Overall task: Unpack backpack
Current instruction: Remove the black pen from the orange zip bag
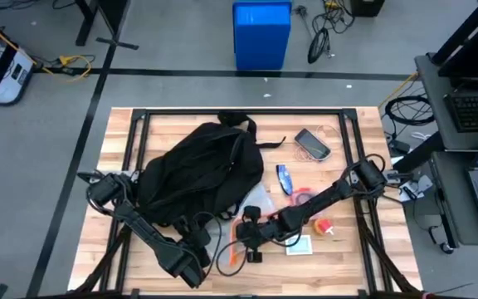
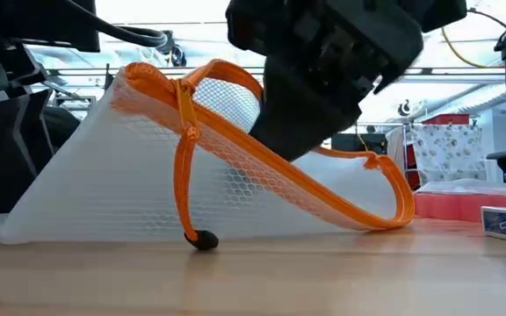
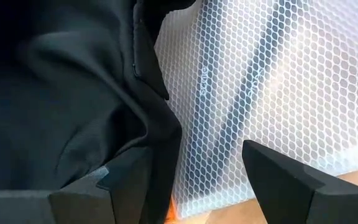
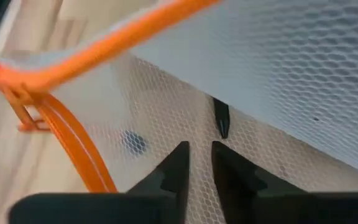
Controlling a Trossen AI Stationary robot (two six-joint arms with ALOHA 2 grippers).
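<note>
Backpack (image 1: 197,170) beside left gripper (image 1: 196,264)

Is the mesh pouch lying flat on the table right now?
No. In the low view the mesh pouch tilts up, one edge raised under the right gripper.

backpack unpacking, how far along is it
Several items already lie on the wooden table: a dark phone, a blue packet, a red item. In hand: nothing; the right claw reaches into the white mesh pouch with orange trim. The large black fabric backpack may hold more; its inside is hidden.
</note>
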